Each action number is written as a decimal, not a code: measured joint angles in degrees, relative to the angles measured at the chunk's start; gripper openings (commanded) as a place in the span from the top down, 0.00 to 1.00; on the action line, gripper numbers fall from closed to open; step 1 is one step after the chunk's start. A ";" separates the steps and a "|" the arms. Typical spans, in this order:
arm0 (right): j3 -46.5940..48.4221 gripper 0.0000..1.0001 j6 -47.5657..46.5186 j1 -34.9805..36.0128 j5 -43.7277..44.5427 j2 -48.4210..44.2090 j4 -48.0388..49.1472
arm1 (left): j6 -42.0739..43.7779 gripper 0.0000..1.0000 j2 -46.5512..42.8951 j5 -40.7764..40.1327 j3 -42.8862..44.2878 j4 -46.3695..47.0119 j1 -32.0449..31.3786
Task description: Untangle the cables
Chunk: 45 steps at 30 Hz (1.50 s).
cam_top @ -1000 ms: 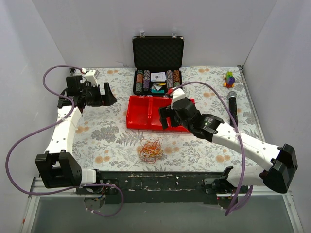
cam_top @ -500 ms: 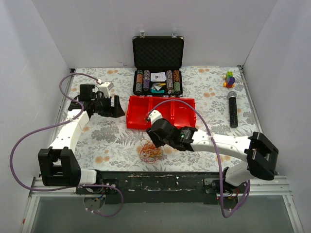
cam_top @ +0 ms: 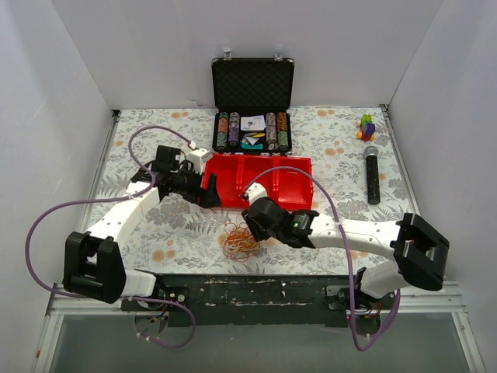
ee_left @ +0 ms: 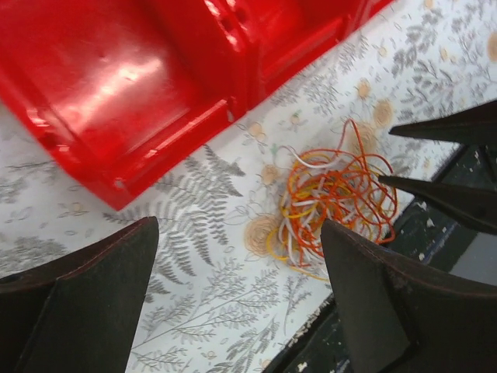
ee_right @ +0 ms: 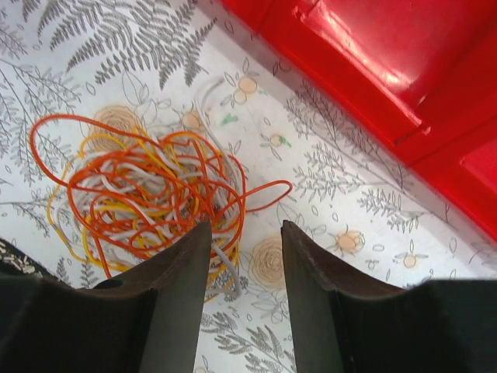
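The cables (cam_top: pixel 241 239) are a small tangle of thin orange, yellow and white wires on the flowered cloth near the table's front edge. They also show in the left wrist view (ee_left: pixel 334 198) and in the right wrist view (ee_right: pixel 147 194). My right gripper (cam_top: pixel 252 223) is closing, low over the right side of the tangle, with its left finger (ee_right: pixel 167 303) over the wires. My left gripper (cam_top: pixel 211 192) is open, held above the cloth behind and left of the tangle, beside the red tray. Neither gripper holds anything.
A red three-compartment tray (cam_top: pixel 256 180) lies just behind the tangle. An open black case (cam_top: pixel 252 105) with poker chips stands at the back. A black microphone (cam_top: pixel 373 175) and a small coloured toy (cam_top: pixel 366 126) lie at the right. The table's dark front edge (cam_top: pixel 256 284) is close.
My left gripper has swung right and forward, from the far left to the tray's left end. My right gripper has come forward from over the tray down to the tangle.
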 measured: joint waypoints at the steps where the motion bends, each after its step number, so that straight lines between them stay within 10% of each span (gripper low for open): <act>1: -1.16 0.55 0.59 0.02 -0.28 -0.83 0.13 | -0.02 0.14 -0.04 0.13 -0.61 0.22 -1.16; 11: -8.04 0.99 4.42 0.33 -2.34 -9.53 1.31 | -0.48 0.17 0.66 -0.31 -1.42 0.59 -13.33; 40: -1.03 0.99 2.10 10.32 -2.32 -22.88 1.38 | -4.66 0.19 10.43 -3.80 5.86 5.31 -25.35; 45: 5.53 0.99 -0.98 11.98 -1.05 -21.44 2.91 | -5.11 0.48 10.01 -5.86 5.95 5.73 -25.29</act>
